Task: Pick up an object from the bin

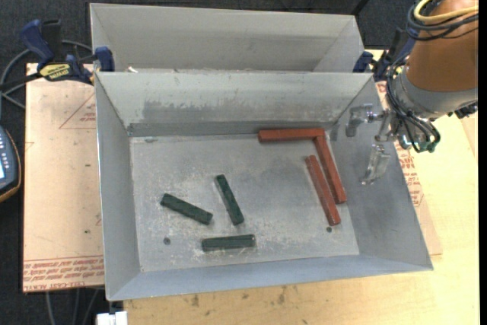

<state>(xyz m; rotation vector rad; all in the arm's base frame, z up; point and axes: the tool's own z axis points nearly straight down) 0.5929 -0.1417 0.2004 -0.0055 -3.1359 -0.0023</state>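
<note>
Tool (pixel 373 173) low over right sloping wall of grey bin (pixel 228 99), open or closed can't tell, nearest just to its left two long red-brown bars (pixel 327 179) side by side, third red-brown bar (pixel 291 135) along back wall, three dark green bars (pixel 221 213) close together at front left

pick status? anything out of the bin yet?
Done: nothing lifted. The three red-brown bars at the right back and the three dark green bars at the front left all lie on the floor of the bin. In hand: the gripper hangs over the right sloped wall, just beside the red-brown bars, carrying nothing visible. Left: descend onto a bar, grasp it, lift it out.
</note>
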